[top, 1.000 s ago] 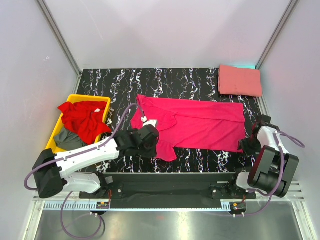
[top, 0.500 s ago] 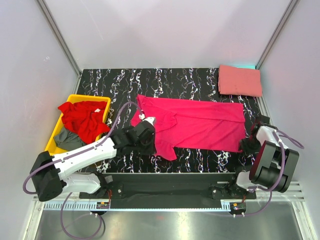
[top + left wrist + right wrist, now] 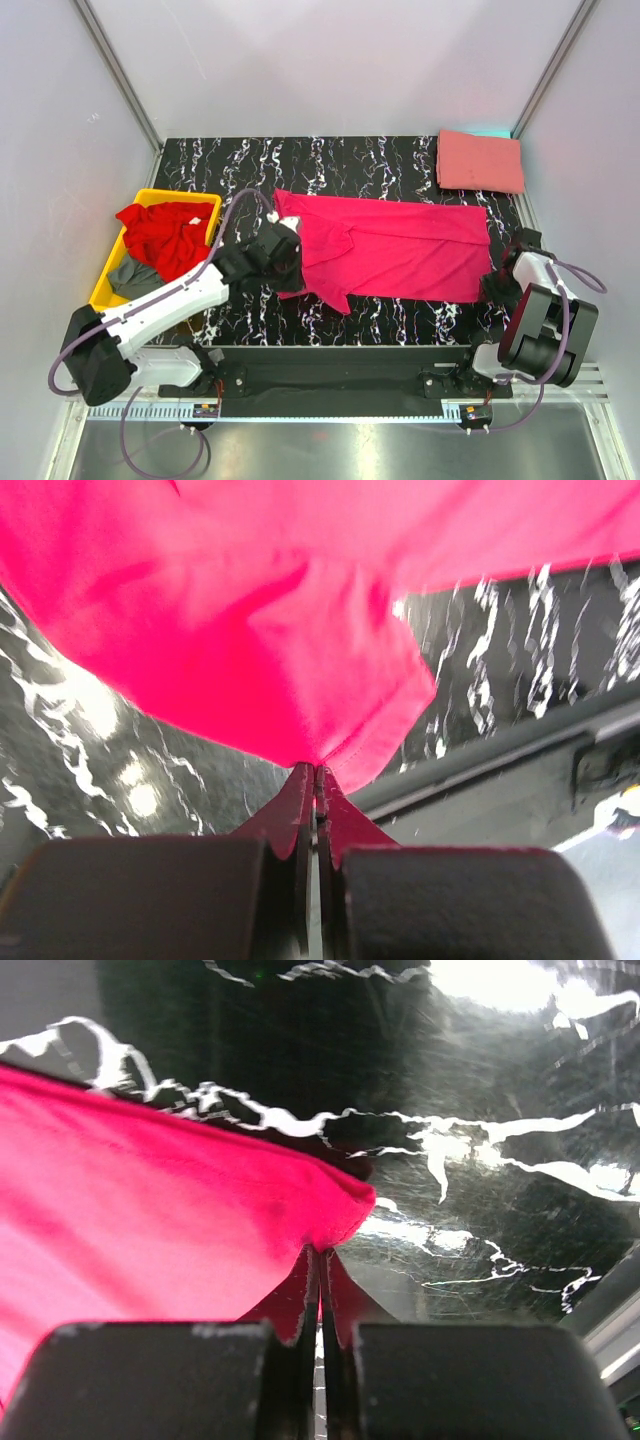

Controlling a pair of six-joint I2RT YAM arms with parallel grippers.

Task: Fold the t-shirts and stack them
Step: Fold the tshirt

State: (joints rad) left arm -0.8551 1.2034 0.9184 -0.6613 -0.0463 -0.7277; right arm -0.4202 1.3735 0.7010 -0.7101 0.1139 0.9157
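Black marbled tabletop runs between pale booth walls, and we take the yellow bin as our mark. Just right of the bin the magenta t-shirt lies spread and mostly flat, with one flap sagging toward the near edge. Inside the bin the red t-shirt is crumpled over the grey t-shirt. Far right of the bin, toward the back, the salmon t-shirt sits folded.

The left gripper has its jaws pressed together on a pinch of magenta cloth at the shirt's end nearest the bin. The right gripper is clamped the same way on the hem corner farthest from the bin.

We judge this cloth light, limp and slightly stretchy. It will drape and drag instead of holding shape, so thin pinches at opposite ends look like sensible holds. Keeping both ends level should help stop the middle from bunching.
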